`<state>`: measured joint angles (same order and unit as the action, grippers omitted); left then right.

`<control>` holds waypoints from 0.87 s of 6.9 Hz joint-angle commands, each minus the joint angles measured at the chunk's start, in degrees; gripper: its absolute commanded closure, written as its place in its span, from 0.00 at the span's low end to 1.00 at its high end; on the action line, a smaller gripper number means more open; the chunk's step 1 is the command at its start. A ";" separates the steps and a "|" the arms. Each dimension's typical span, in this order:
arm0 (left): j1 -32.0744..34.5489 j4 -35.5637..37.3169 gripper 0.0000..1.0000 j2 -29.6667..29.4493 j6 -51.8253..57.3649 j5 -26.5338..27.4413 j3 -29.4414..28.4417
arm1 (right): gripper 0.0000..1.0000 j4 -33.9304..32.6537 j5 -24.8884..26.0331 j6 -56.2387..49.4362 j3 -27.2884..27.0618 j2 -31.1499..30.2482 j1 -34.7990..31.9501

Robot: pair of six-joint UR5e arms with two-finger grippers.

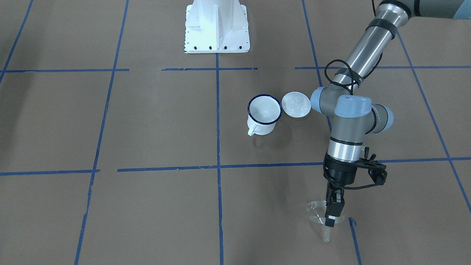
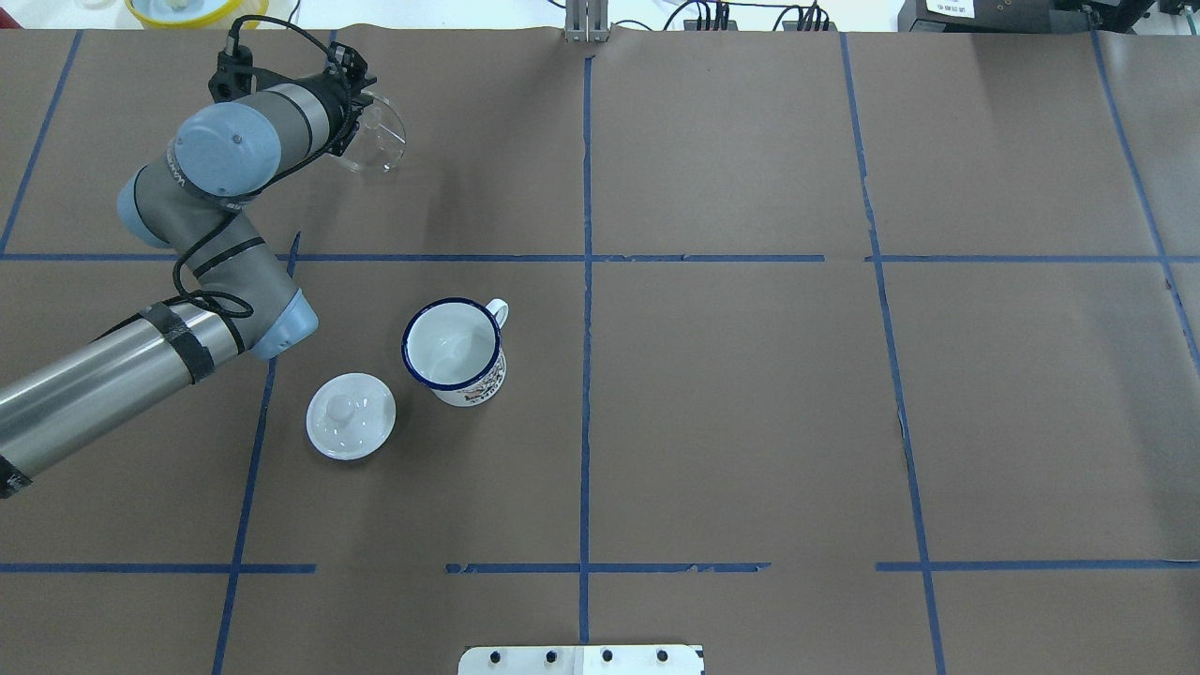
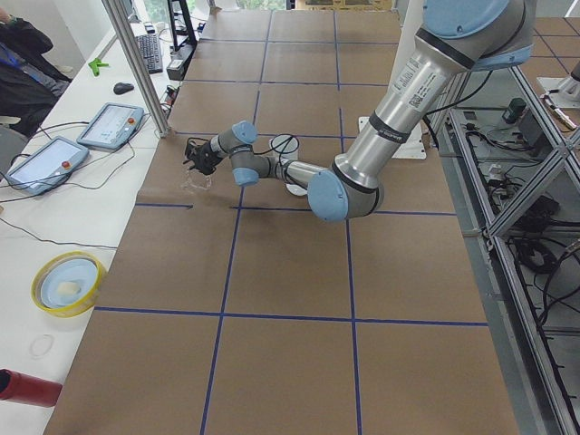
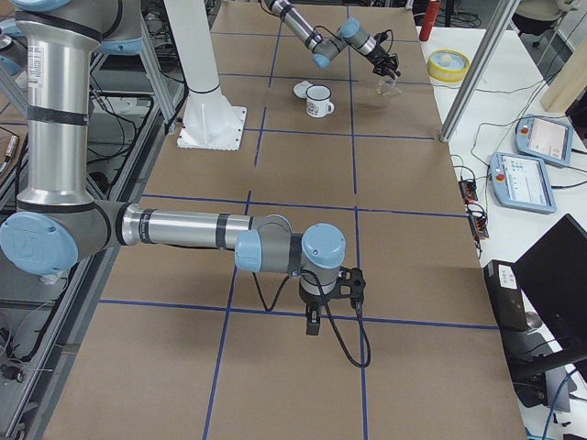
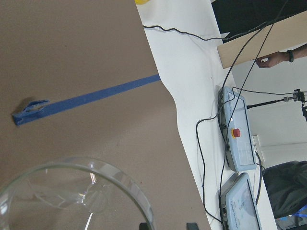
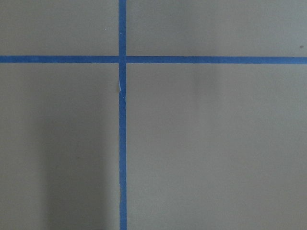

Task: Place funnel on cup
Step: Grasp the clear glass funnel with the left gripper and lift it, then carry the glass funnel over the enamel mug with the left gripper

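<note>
The clear funnel [image 1: 316, 212] is mouth-up near the table's far left corner, stem pointing down; it also shows in the overhead view [image 2: 380, 141] and fills the bottom left of the left wrist view [image 5: 72, 191]. My left gripper [image 1: 333, 217] is down at its rim, its two dark fingertips [image 5: 192, 225] standing apart with the rim's edge between them, and it is closing. The white cup [image 1: 264, 112] with a blue rim stands upright and empty mid-table [image 2: 455, 347]. My right gripper [image 4: 313, 327] hangs low over bare paper; I cannot tell whether it is open or shut.
A round white lid with a knob [image 2: 351, 415] lies just beside the cup, on the left arm's side. The table's far edge [image 5: 168, 105] is close behind the funnel, with pendants and cables beyond. The robot base [image 1: 217, 29] stands at the near edge.
</note>
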<state>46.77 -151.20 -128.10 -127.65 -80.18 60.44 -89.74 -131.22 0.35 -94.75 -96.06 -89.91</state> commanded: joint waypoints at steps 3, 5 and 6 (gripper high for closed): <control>1.39 0.46 1.00 0.39 4.78 -2.34 7.21 | 0.00 0.00 0.00 0.00 0.00 0.00 0.00; 3.15 14.52 1.00 0.66 13.59 -13.97 20.78 | 0.00 0.00 0.00 0.00 0.00 0.00 0.00; 3.15 22.71 1.00 0.74 20.88 -20.05 27.99 | 0.00 0.00 0.00 0.00 0.00 0.00 0.00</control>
<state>49.60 -137.85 -127.45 -114.37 -93.10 80.18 -89.74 -131.22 0.35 -94.75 -96.06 -89.91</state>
